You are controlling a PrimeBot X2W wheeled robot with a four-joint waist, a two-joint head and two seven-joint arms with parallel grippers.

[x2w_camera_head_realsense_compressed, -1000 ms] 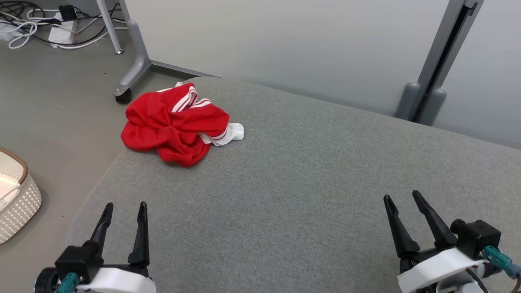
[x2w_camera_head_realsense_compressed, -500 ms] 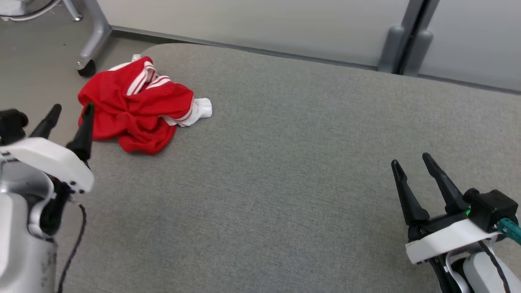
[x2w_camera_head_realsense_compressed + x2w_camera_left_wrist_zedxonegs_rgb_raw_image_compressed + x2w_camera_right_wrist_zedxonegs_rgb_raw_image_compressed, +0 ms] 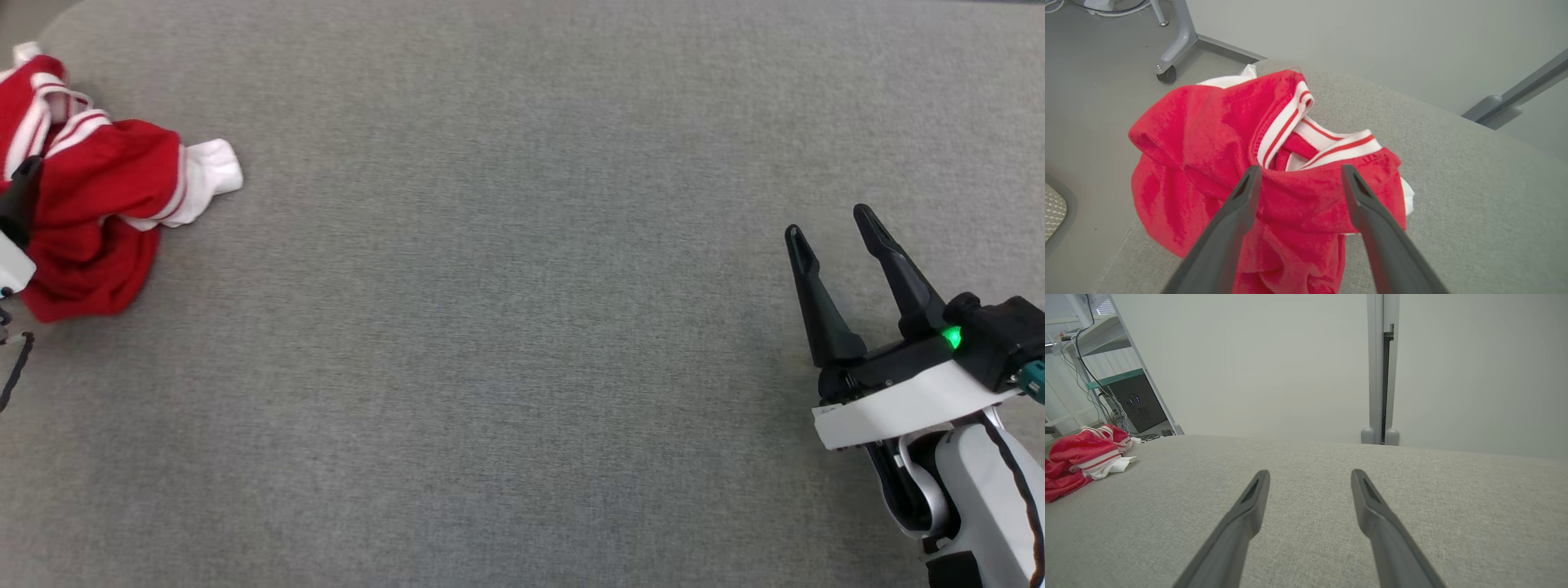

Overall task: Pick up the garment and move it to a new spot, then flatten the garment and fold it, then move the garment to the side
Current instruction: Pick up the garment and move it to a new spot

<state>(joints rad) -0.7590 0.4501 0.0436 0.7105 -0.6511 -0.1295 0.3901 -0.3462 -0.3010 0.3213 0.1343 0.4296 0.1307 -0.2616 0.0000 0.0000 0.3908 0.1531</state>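
red garment [image 3: 1200,139], white striped trim [image 3: 1282,130]: crumpled heap at tabletop's [image 3: 522,327] far left corner. judged light, limp, not slippery; pinch a raised fold. left tool [image 3: 1298,171] wide open, empty, over it; right tool [image 3: 829,220] wide open, empty, near right edge.

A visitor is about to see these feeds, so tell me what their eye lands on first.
The crumpled red garment with white striped trim stands out, at the far left of the grey padded surface. In the left wrist view, the left gripper points at it with jaws apart. The right gripper stands open over the bare surface at the right.
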